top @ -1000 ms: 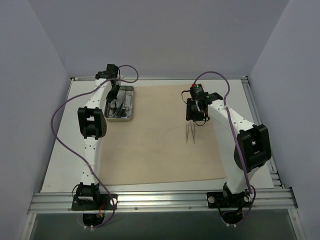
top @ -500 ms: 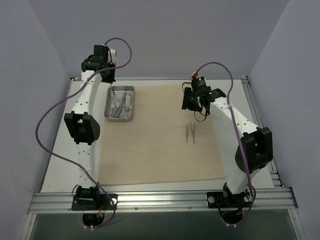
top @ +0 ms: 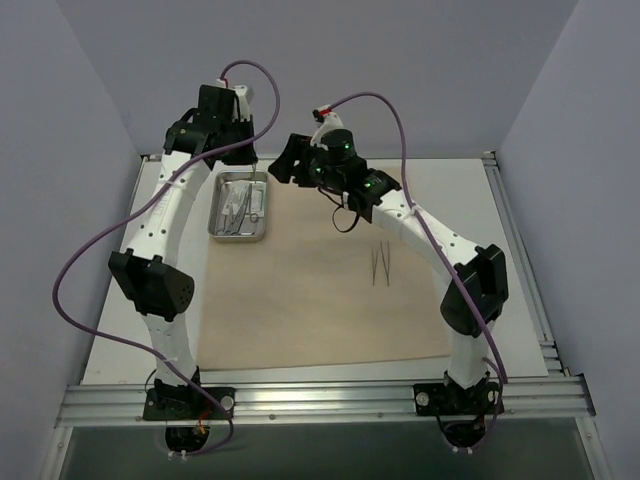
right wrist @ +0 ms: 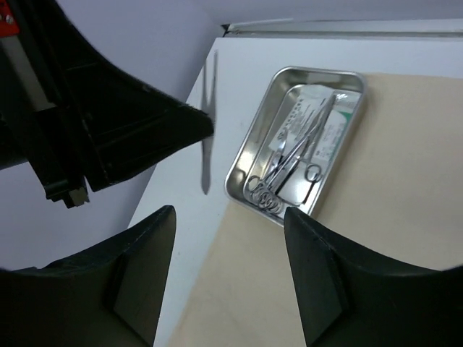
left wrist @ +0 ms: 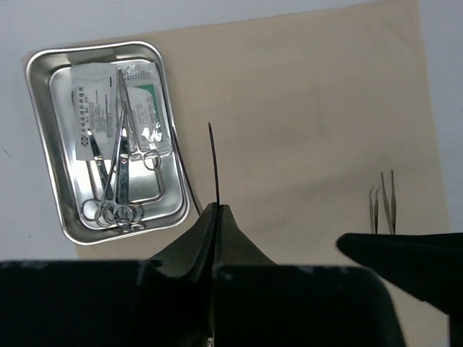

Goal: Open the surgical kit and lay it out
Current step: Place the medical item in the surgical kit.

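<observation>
**Bench:** Status on the kit?

**Op:** I log the cloth wrap (left wrist: 304, 108) as open and flat over the middle of the desk (top: 505, 195). Two thin tweezers (left wrist: 383, 206) lie side by side on it, toward its right edge. The steel tray (left wrist: 163, 191) sits at the cloth's far-left corner. Unwrapping reads done and laying out partway, in my judgement.

**Bench:** Arms?

**Op:** My left gripper (left wrist: 217, 210) hangs raised near the tray, jaws clenched on a third thin piece, the held tweezers (right wrist: 207, 144). My right gripper (right wrist: 228, 217) is close by, jaws released with nothing between them.

**Bench:** What's left?

**Op:** The scissor-handled instruments (left wrist: 119, 166) and both clear packets (left wrist: 90, 108) lie in the tray. Those and the held tweezers need places on the cloth.

**Bench:** Any labels?

**Op:** The packets carry dark print, and one has a green band. It's too small for me to read, and I see no legible brand anywhere.
</observation>
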You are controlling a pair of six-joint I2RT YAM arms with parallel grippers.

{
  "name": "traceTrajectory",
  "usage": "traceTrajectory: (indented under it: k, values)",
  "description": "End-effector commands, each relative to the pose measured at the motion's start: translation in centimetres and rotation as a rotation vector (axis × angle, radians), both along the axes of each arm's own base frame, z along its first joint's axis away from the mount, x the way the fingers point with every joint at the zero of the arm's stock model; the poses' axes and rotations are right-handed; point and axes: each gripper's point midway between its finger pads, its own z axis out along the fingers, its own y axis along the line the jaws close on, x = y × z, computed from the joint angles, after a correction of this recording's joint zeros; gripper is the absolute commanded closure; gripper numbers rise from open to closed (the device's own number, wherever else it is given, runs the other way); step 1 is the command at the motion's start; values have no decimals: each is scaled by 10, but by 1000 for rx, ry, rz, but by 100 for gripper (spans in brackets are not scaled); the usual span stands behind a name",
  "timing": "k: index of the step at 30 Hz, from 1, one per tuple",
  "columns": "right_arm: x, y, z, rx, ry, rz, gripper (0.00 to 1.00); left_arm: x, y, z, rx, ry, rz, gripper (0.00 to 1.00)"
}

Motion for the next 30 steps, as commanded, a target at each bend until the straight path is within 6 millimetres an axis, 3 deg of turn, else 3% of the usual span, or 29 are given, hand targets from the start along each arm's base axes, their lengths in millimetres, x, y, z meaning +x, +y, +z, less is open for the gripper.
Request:
traceTrajectory:
  k: [1,5,11,16,30]
  values:
    - [-15,31,14,54,-18,71,44,-13,-16,13,-69,-8,-13,98]
    - [-24,38,12,50,-8,69,48,-24,-37,17,-89,-9,-62,98]
    - [-26,30,5,49,12,15,55,-37,-53,27,-117,-15,-110,98]
    - [-26,18,-13,16,61,-50,61,-45,-54,26,-123,-4,-123,98]
    - [-20,20,-16,26,53,-63,69,-56,-60,25,-131,-2,-152,98]
